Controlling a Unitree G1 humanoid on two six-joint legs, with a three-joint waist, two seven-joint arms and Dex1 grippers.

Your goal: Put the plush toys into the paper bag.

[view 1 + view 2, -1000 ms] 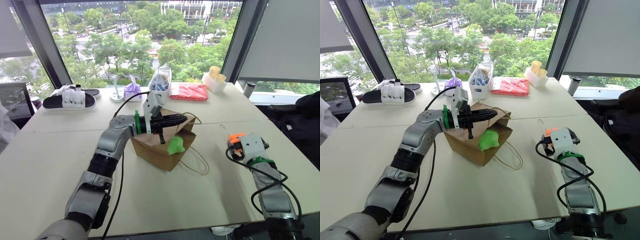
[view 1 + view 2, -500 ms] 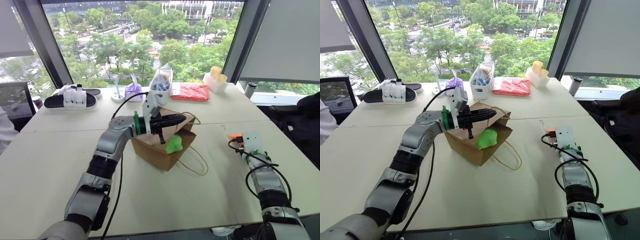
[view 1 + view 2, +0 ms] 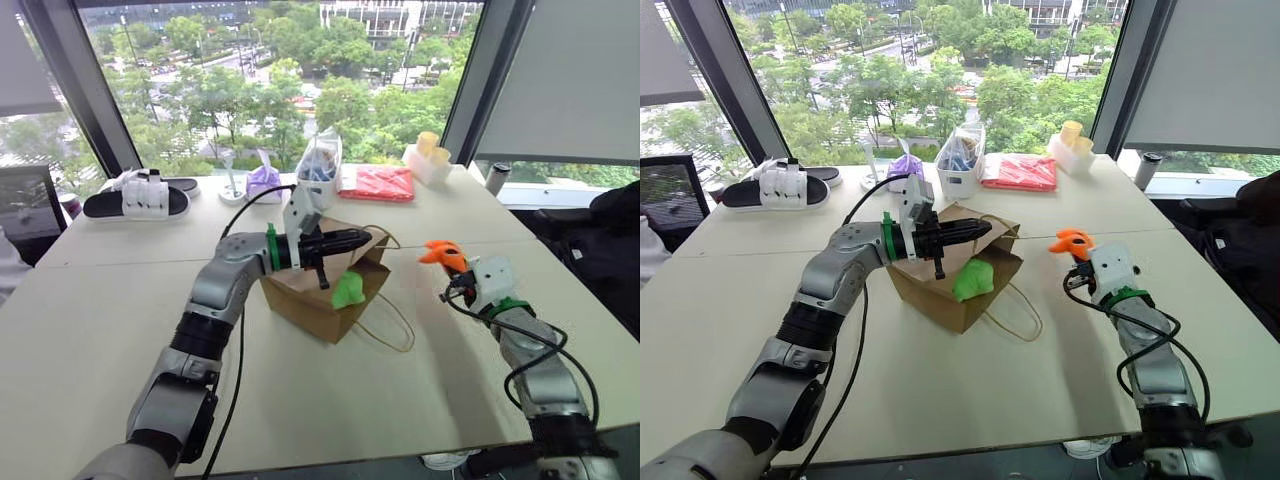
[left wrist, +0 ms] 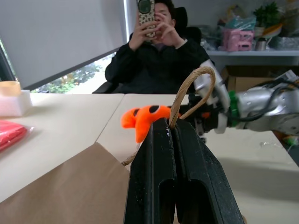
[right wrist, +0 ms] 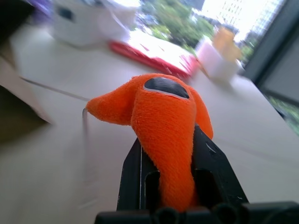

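Note:
The brown paper bag [image 3: 305, 295] lies tilted at the table's middle, its mouth facing right. A green plush toy [image 3: 347, 291] sits in that mouth. My left gripper [image 3: 366, 238] hovers over the bag's top edge, shut on one cord handle [image 4: 194, 79], which loops up from between its fingers. The other handle [image 3: 396, 327] lies slack on the table. To the right of the bag, my right gripper [image 3: 452, 268] is raised above the table and shut on the orange plush toy [image 3: 439, 253], which bulges out past the fingers [image 5: 212, 158].
Along the far edge by the window stand a purple pouch [image 3: 264, 181], a clear container of blue items [image 3: 322, 163], a red packet [image 3: 378, 183] and a white holder with yellow cups [image 3: 428, 158]. A black sandal [image 3: 138, 203] lies far left. A person [image 4: 159, 56] sits beyond the table's right side.
My right gripper has shut on the orange plush toy and carried it slightly left toward the bag. The left arm, bag and green toy have not moved.

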